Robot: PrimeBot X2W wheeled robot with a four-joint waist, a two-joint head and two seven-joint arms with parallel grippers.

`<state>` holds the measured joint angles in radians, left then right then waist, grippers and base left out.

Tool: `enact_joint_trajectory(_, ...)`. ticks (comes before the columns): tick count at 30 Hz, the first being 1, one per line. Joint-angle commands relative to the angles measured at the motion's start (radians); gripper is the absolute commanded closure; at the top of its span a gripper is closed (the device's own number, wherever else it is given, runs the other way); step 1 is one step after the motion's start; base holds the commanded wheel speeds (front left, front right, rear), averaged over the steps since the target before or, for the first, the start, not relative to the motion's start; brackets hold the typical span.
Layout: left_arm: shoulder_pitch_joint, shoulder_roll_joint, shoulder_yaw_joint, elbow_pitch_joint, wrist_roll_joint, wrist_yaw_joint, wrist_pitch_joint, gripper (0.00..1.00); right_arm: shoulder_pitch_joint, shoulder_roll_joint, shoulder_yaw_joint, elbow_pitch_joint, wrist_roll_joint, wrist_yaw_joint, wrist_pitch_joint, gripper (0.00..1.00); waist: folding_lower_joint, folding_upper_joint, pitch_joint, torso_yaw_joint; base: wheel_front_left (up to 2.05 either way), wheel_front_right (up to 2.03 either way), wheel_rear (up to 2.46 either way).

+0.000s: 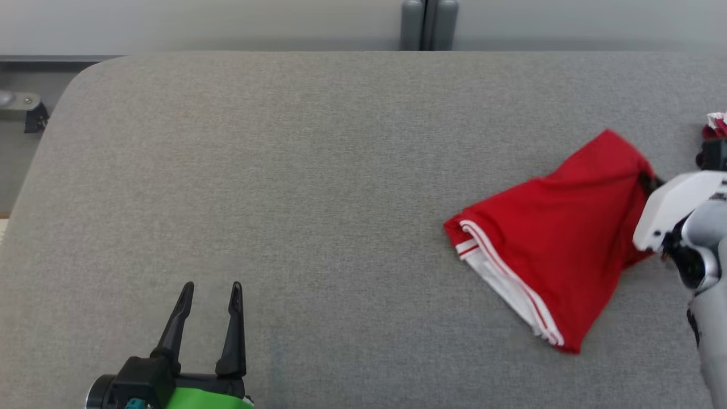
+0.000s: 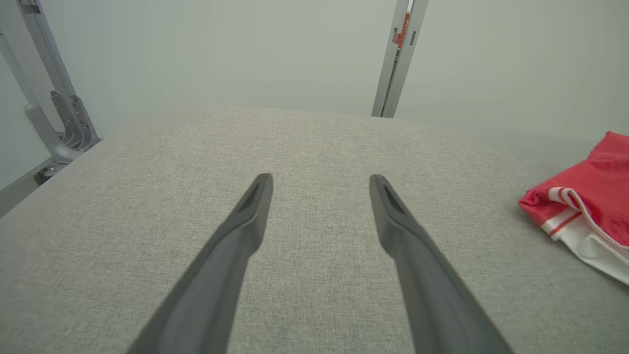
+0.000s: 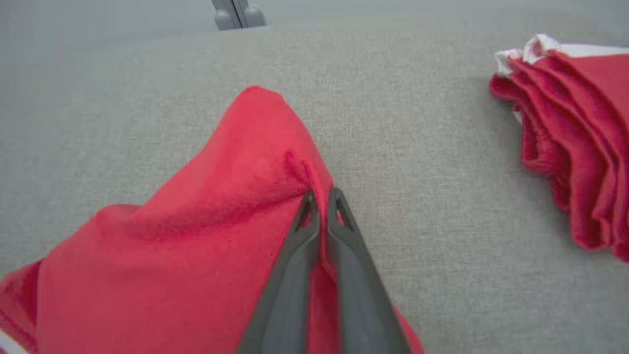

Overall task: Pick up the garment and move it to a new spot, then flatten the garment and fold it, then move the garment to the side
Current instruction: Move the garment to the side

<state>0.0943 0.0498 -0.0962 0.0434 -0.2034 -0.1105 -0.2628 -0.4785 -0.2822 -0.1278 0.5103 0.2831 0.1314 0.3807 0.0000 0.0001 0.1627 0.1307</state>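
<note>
The garment [image 1: 556,238] is red with a white, red-striped hem. It lies crumpled on the right part of the table [image 1: 284,170], with its far right corner drawn up into a peak.

The right gripper [image 3: 322,196] is clenched on the garment. In the right wrist view its two fingers lie close together with a ridge of red cloth pinched between the tips, and the fabric puckers toward that spot. In the head view the grip itself is hard to make out: a dark tip of the right gripper [image 1: 650,182] meets the garment's right edge, and the pale wrist housing covers the rest.

The head view shows the hem facing the lower left. The left wrist view catches the same striped corner of the garment [image 2: 585,211] at its right edge. The right wrist view faces the plain red side [image 3: 196,236].

A pile [image 3: 565,147] of red folded layers with white edging lies to the right, apart from the garment. In the head view it is a small red-and-white scrap [image 1: 717,125] at the right edge.

The left gripper [image 1: 210,289] sits at the lower left, well apart from the garment. Its jaws are spread with nothing between them. The left wrist view shows the left gripper [image 2: 319,182] over bare grey table fabric.

A grey post [image 1: 429,25] stands behind the table's far edge, and a metal bracket [image 1: 23,108] sits off its far left corner.
</note>
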Motion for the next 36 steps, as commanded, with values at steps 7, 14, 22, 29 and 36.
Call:
enact_joint_trajectory(7, -0.048, 0.002, -0.006, -0.019, 0.024, -0.013, -0.002, 0.00, -0.190, -0.040, -0.076, 0.003, -0.078, -0.002, -0.057, 1.00, 0.0000, -0.0001, 0.091, -0.154, 0.00, 0.00, 0.00)
enact_joint_trajectory(14, -0.108, 0.015, -0.054, -0.019, 0.059, -0.021, -0.002, 0.00, -0.300, -0.081, -0.191, 0.000, -0.154, -0.002, -0.064, 1.00, 0.0000, -0.0001, 0.167, -0.194, 0.00, 0.00, 0.00)
enact_joint_trajectory(22, -0.108, 0.031, -0.091, -0.019, 0.048, -0.021, -0.002, 0.00, -0.365, -0.070, -0.281, 0.004, -0.197, -0.002, -0.063, 1.00, 0.0000, -0.0001, 0.191, -0.179, 0.00, 0.00, 0.00)
enact_joint_trajectory(29, -0.093, 0.026, -0.086, -0.012, 0.045, -0.021, -0.002, 0.00, -0.363, -0.054, -0.275, -0.013, -0.160, -0.002, -0.056, 1.00, 0.0000, -0.0001, 0.171, -0.174, 0.00, 0.00, 0.00)
enact_joint_trajectory(36, -0.083, 0.021, -0.078, -0.011, 0.056, -0.021, -0.002, 0.00, -0.309, -0.064, -0.212, -0.085, -0.091, -0.002, -0.041, 1.00, 0.0000, -0.0001, 0.136, -0.196, 0.00, 0.00, 0.00)
